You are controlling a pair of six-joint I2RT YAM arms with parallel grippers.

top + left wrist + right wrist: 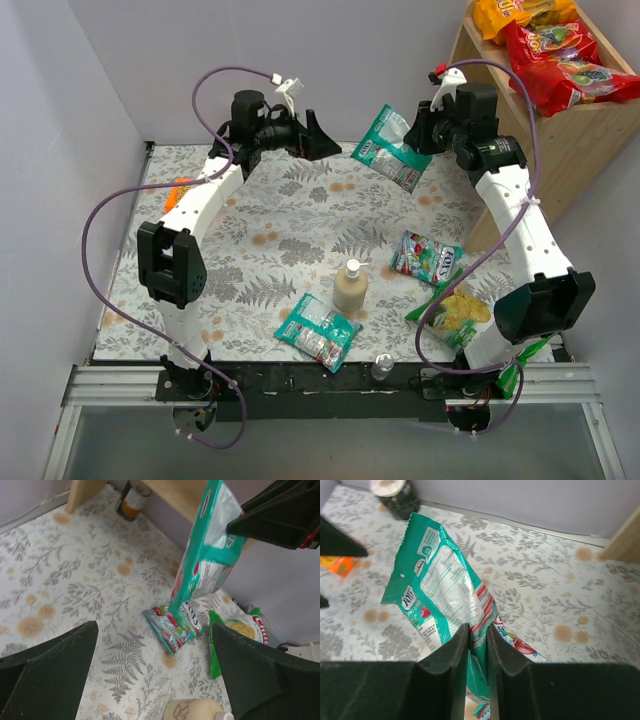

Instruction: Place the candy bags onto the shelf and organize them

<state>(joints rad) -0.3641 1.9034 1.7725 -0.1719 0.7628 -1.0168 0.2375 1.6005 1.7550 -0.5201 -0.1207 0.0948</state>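
Note:
My right gripper (418,138) is shut on a teal-and-white candy bag (392,150) and holds it hanging above the back of the table. In the right wrist view the fingers (457,655) pinch that bag's (442,590) side edge. My left gripper (325,138) is open and empty just left of it; the left wrist view shows the bag (207,550) ahead. Two more teal bags lie on the table, one at right (428,255), one at the front (318,331). The wooden shelf (560,150) at the back right holds an orange-yellow bag (520,12) and two red bags (548,45).
A soap pump bottle (350,286) stands mid-table. A green chips bag (455,312) lies by the right arm's base. A small orange packet (180,190) lies at far left. A small bottle (382,367) stands at the front edge. A can (395,495) stands near the back wall.

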